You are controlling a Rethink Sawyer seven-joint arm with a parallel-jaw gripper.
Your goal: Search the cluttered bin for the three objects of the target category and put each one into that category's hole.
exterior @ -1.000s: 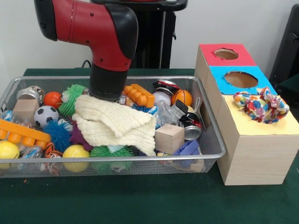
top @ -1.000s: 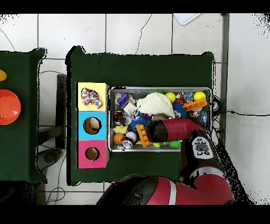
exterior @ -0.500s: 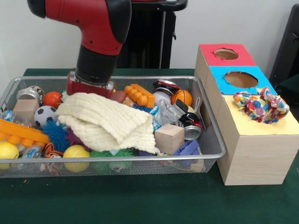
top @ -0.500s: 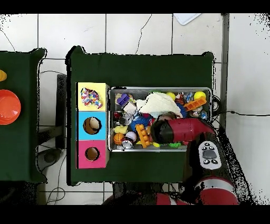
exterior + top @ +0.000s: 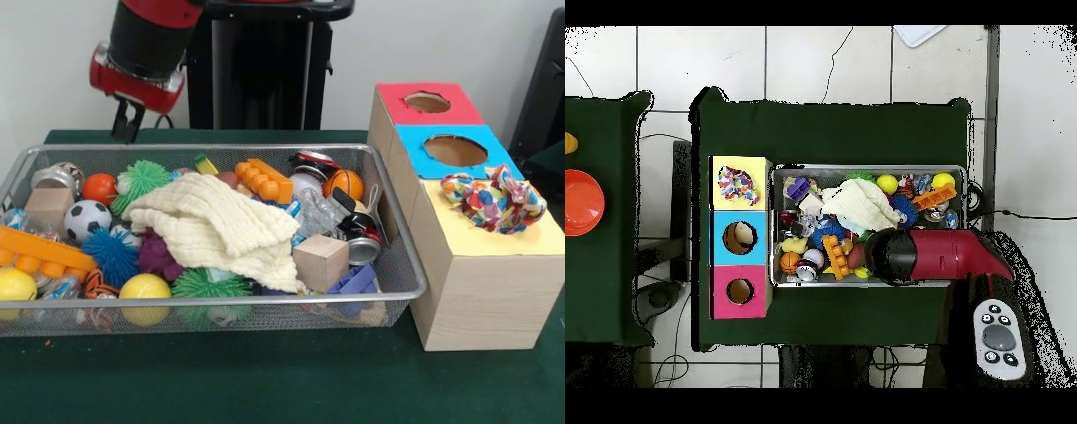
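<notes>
A cream knitted cloth (image 5: 221, 230) lies crumpled on top of the clutter in the middle of the wire bin (image 5: 265, 148); from above the cloth (image 5: 858, 205) covers the bin's centre. A colourful patterned cloth (image 5: 494, 203) rests in the hole of the yellow box top, also seen from overhead as the patterned cloth (image 5: 738, 185). My gripper (image 5: 126, 124) hangs above the bin's far left corner, shut with nothing in it. In the overhead view the red arm (image 5: 930, 255) hides the gripper.
The box row has a blue top with a hole (image 5: 455, 150) and a red top with a hole (image 5: 427, 102). The bin also holds a wooden cube (image 5: 320, 261), an orange brick (image 5: 263, 179), a soccer ball (image 5: 86, 218), spiky balls and cans.
My gripper has risen out of the bin and moved left. The cream cloth, dragged left half a second ago, has dropped back and settled in the bin's middle.
</notes>
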